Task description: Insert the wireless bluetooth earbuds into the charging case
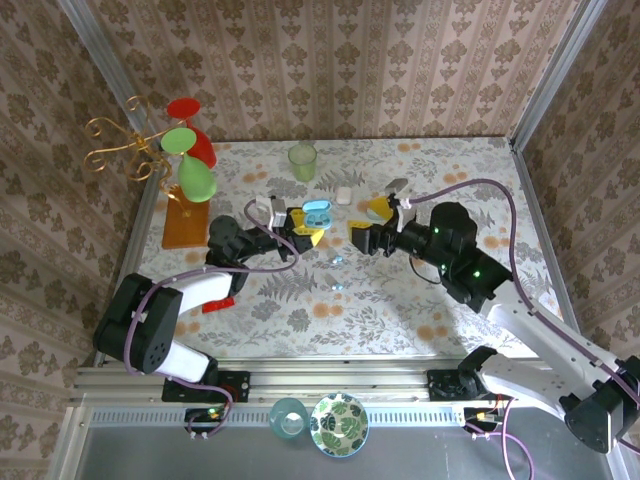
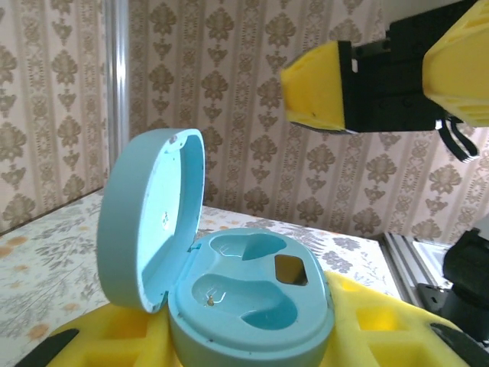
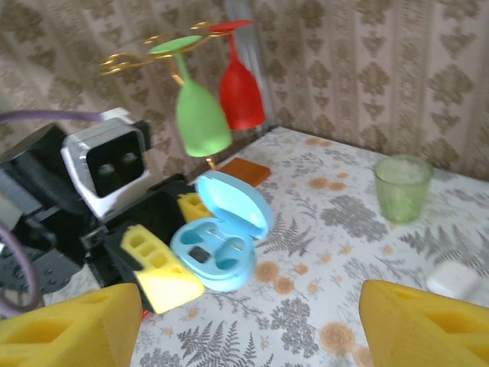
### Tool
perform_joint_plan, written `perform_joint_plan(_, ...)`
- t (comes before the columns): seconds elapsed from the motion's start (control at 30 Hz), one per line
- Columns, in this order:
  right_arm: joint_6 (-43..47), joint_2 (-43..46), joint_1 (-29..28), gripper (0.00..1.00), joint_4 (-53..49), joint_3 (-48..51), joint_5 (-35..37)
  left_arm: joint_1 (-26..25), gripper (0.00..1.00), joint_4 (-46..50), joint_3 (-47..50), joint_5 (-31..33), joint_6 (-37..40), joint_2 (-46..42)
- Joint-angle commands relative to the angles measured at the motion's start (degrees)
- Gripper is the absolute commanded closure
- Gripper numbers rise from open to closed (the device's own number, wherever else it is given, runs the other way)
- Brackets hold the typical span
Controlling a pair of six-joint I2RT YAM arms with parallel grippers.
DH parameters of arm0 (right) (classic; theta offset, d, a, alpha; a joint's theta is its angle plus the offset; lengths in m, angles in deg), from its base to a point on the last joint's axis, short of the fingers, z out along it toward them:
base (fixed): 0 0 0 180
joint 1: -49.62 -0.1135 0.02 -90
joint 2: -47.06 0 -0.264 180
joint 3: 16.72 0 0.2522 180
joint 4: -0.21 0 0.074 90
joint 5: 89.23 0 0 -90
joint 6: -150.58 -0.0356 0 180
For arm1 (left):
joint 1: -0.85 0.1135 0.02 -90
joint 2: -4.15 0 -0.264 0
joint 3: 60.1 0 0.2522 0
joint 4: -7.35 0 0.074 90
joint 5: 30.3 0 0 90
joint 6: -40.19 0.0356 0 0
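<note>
earbuds [image 1: 336,259]: two tiny pale-blue bits, loose on the table [image 1: 430,300] just in front of the case, apart from both grippers.
handling: likely light, hard and smooth, so quick to skid or flip; best pinched gently across the rounded body.
case [image 2: 252,306]: blue, lid up, both wells look empty.
left gripper [image 1: 302,228]: narrow, clamped on the case's base.
right gripper [image 1: 368,220]: jaws wide, holding nothing, beside the case.
</note>
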Motion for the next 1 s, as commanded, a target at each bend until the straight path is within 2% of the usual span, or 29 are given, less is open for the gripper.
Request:
perform_joint_plan(0.0, -9.34, 1.01, 1.90, 0.25, 1.56, 3.11, 8.90, 0.28, 0.74, -2.39, 0.70, 2.16, 1.97, -2.29)
perform_joint_plan(0.17, -18.37, -2.90, 4.21, 0.28, -5.12, 3.96, 10.93, 0.25, 0.74, -2.35, 1.45, 3.12, 2.29, -3.97)
perform_joint_plan(0.5, -24.60, -18.55, 0.85, 0.32, -8.79, 2.74, 1.09, 0.24, 0.74, -2.30, 1.59, 3.60, 1.93, -5.28)
perform_joint_plan(0.73, -26.89, -32.42, -1.04, 0.37, -7.85, -2.23, -1.64, 0.25, 0.74, -2.21, 2.06, 3.74, 1.89, -6.13)
perform_joint_plan(0.97, -31.61, -41.58, -1.68, 0.41, -2.29, -5.18, -4.52, 0.24, 0.74, -2.24, 2.13, 3.84, 2.06, -6.27)
